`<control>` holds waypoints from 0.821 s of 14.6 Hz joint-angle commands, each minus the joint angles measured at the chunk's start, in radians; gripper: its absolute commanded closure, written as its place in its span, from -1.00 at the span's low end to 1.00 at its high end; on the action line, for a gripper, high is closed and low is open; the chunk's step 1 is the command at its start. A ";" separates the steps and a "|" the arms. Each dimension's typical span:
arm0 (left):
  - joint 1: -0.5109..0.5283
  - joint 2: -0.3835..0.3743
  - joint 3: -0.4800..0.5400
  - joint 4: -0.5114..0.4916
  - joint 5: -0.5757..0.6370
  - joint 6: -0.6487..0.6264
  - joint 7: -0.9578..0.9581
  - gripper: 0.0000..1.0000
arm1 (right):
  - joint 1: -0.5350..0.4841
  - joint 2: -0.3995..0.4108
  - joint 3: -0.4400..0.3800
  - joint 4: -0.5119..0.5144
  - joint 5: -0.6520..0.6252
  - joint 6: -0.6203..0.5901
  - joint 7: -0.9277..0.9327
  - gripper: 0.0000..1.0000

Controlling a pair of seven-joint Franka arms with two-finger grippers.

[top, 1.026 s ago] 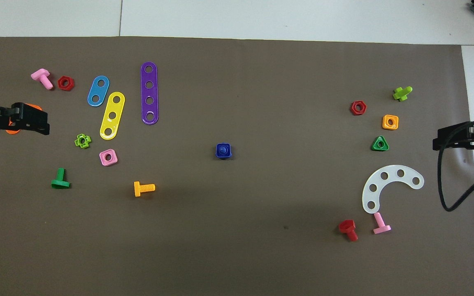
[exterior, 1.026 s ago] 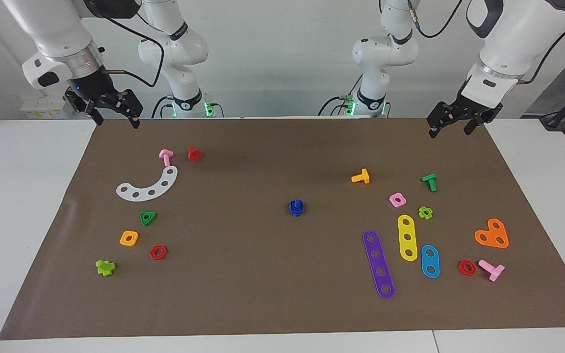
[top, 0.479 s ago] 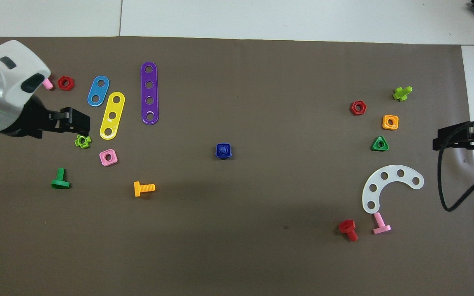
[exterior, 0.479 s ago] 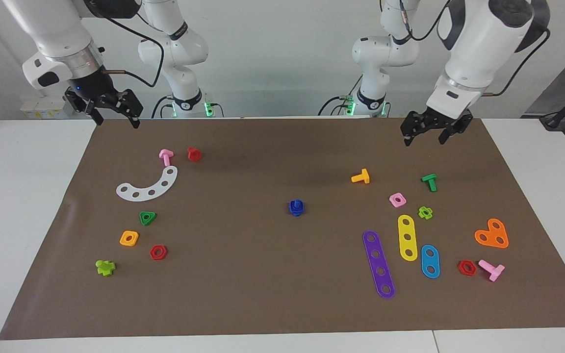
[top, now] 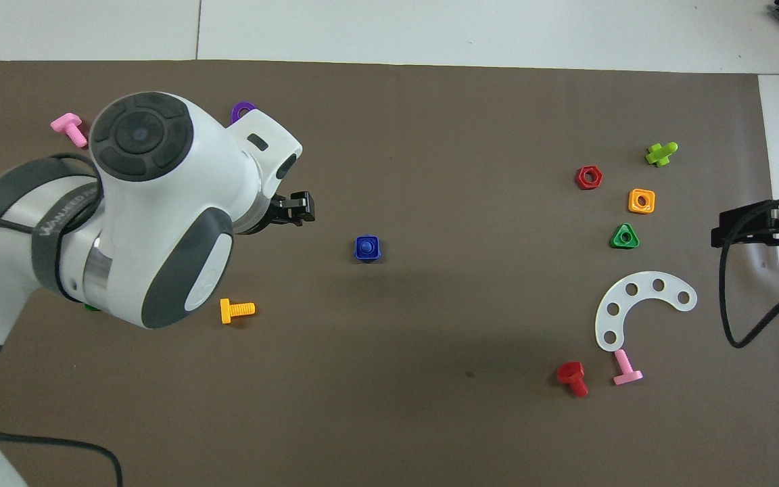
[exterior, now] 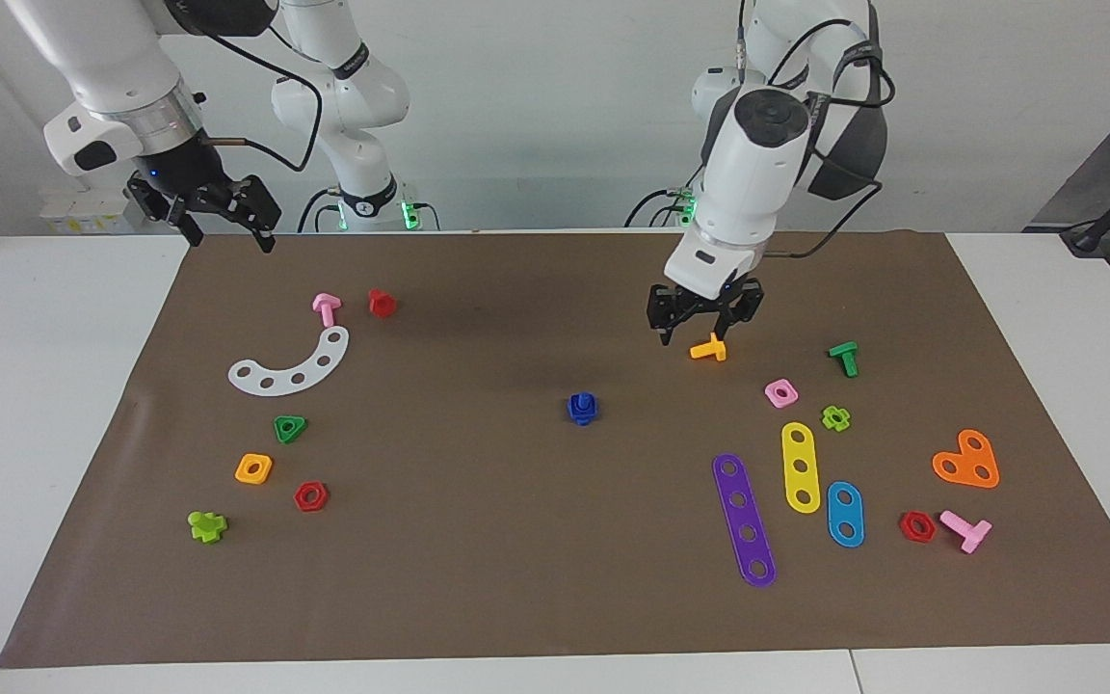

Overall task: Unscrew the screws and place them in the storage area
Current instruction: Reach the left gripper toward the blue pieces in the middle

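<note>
Landmark: blue bolt-and-nut near the middle of the brown mat.
Room around it: bare mat on every side; nothing touches it.
Toward the left arm's end: left gripper, fingers apart, hangs over bare mat between the landmark and the purple strip; the orange bolt lies a little nearer the robots than the landmark; pink square nut, purple strip and yellow strip crowd the mat past it.
Toward the right arm's end: wide bare stretch, then green triangular nut and white curved strip.
Right gripper: waits, fingers apart, over the mat's side, well apart from the landmark.
</note>
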 commanded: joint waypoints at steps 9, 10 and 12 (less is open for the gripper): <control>-0.156 0.224 0.024 0.052 0.015 0.206 -0.100 -0.61 | -0.003 -0.019 0.000 -0.021 0.008 0.019 -0.020 -1.00; -0.156 0.232 0.024 0.051 0.029 0.228 -0.100 -0.61 | -0.003 -0.019 0.000 -0.021 0.008 0.019 -0.020 -1.00; -0.156 0.260 0.022 0.051 0.035 0.275 -0.098 -0.61 | -0.003 -0.019 0.000 -0.021 0.008 0.018 -0.020 -1.00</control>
